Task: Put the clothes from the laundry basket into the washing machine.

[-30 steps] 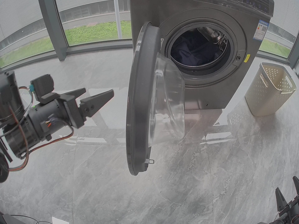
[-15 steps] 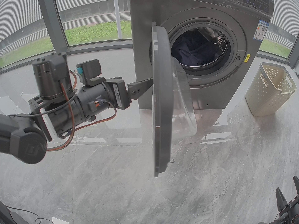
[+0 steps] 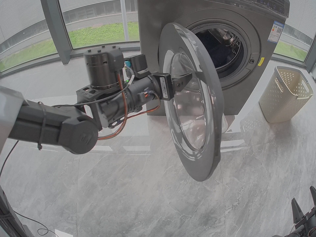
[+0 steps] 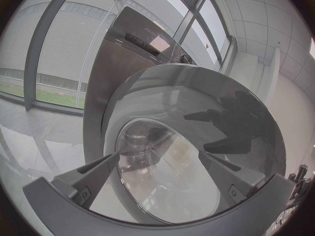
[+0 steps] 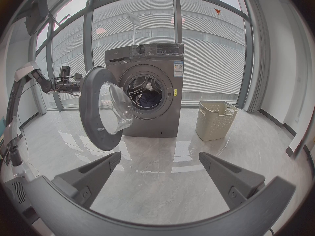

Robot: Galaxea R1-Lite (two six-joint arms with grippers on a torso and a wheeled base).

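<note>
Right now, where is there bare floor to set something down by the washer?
Bare floor lies in front of the door, and a strip between washer and basket. Crowded: left gripper at the door.

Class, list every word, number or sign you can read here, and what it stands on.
None reads clearly.
Sticker on the washing machine: too small.
Yellow tag beside the drum opening: too small.
Control panel marks: blurred.
Maker's lettering: partly under glare.
Label near the left gripper: too small.
</note>
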